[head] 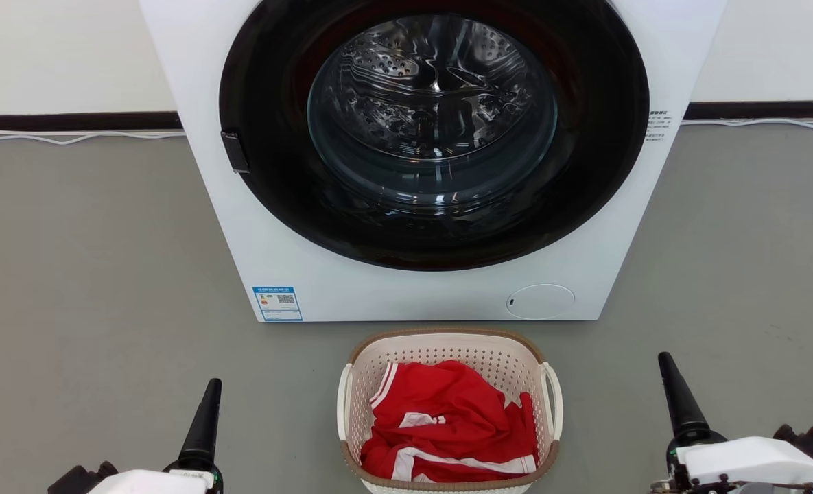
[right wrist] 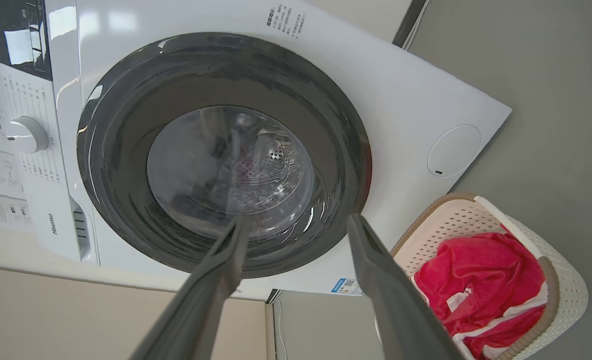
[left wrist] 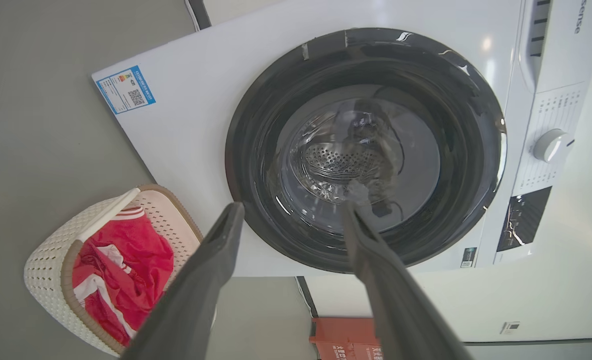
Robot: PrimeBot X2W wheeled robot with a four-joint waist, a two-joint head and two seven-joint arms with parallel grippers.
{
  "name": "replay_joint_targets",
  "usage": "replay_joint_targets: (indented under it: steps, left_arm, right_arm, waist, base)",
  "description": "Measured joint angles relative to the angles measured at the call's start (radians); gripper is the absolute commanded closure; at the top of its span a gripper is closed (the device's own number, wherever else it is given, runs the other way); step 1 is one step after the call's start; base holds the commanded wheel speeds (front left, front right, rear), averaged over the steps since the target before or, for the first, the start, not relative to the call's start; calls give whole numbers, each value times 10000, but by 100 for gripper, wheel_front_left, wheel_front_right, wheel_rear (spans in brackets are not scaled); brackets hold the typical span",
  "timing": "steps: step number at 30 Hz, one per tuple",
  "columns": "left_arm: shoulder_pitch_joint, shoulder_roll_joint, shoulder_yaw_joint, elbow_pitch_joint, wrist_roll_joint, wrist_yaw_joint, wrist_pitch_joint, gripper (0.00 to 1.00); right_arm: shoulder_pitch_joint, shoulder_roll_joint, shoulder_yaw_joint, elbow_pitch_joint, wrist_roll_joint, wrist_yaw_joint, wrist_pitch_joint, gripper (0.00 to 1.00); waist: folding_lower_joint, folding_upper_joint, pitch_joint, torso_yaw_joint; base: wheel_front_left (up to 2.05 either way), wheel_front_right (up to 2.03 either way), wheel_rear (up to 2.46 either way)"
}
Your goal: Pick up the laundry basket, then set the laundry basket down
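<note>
The laundry basket stands on the grey floor just in front of the washing machine, cream-white and perforated with a brown rim and white loop handles on both sides. A red garment with white stripes lies crumpled inside it. My left gripper is low at the basket's left, well apart from it, and my right gripper is about as far off on the other side. In the left wrist view the left gripper stands open and empty, with the basket at lower left. The right gripper is likewise open, with the basket at lower right.
A white washing machine with a round dark glass door, shut, rises right behind the basket. Grey floor spreads to both sides. A white cable runs along the wall's foot. An orange box sits by the machine's side.
</note>
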Motion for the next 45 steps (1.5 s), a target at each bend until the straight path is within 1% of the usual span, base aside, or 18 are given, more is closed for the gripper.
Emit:
replay_joint_targets:
  steps: [6, 8, 18, 45]
  left_arm:
    - [1, 8, -8, -90, 886, 0, -192, 0]
    - [2, 10, -8, -109, 1413, 0, -247, 0]
    - [12, 27, -136, -313, 3287, -4, -514, 0]
    - [214, 42, -123, -594, 6462, -6, -1327, 0]
  right_arm:
    - [0, -46, 219, -148, -1139, 0, -171, 0]
    - [0, -98, 267, -190, -1693, 0, -263, 0]
    - [1, -107, 355, -268, -3260, 0, -568, 0]
    - [27, -105, 656, -222, -6642, 4, -1319, 0]
  waist:
    - [-1, 0, -4, 28]
    - [-1, 0, -7, 40]
    - [-1, 0, -18, 68]
    - [-2, 0, -45, 100]
  base:
    - [0, 0, 0]
    - [0, 0, 0]
    - [0, 0, 0]
    - [0, 0, 0]
